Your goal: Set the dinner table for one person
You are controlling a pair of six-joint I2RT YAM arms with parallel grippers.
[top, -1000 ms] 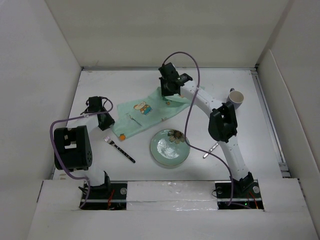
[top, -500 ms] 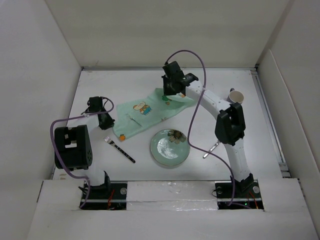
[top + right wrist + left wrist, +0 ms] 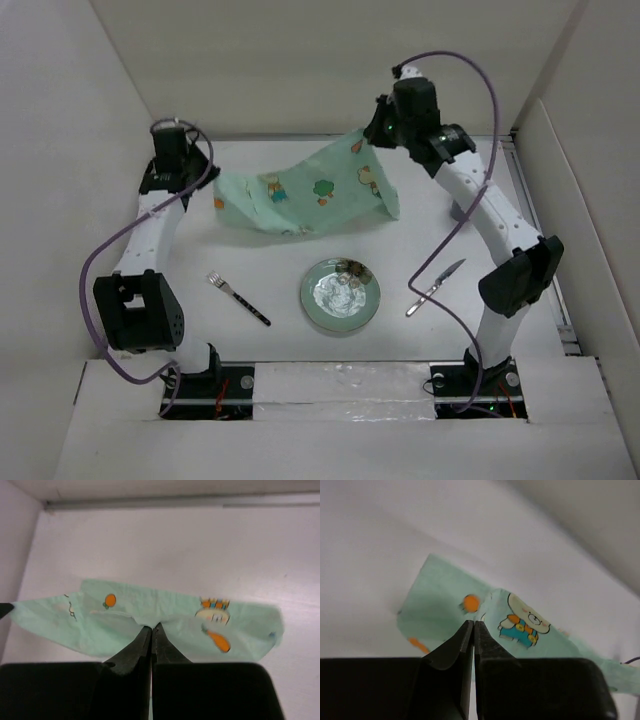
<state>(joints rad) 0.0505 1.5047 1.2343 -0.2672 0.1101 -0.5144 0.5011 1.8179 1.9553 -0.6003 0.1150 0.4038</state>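
Mint-green cloth, a placemat (image 3: 300, 195), hangs stretched between the two arms over the far half of the white surface (image 3: 270, 262). The left claw (image 3: 474, 629) is shut tight on the cloth's left end. Its two black fingers are pressed together with the thin edge pinched between them. The right claw (image 3: 151, 631) is clamped the same way on the right end, and that end sits higher in the top view. The cloth sags in the middle. I cannot tell if its low edge touches the surface.

The cloth has little cartoon pictures on it. In the left wrist view there is a bear in blue overalls and an orange ball shape. In the right wrist view there is an orange carrot shape and a small round orange. Any words on it are too small to read.

The white surface is flat and plain. It lies under everything, with white walls on the left, right and far sides. Near the arm bases a round pale green plate (image 3: 322, 310) with a flower picture sits in the middle. A fork (image 3: 238, 298) with a dark handle lies to its left, and a knife (image 3: 435, 288) lies to its right. Both lie slanted and apart from the plate.
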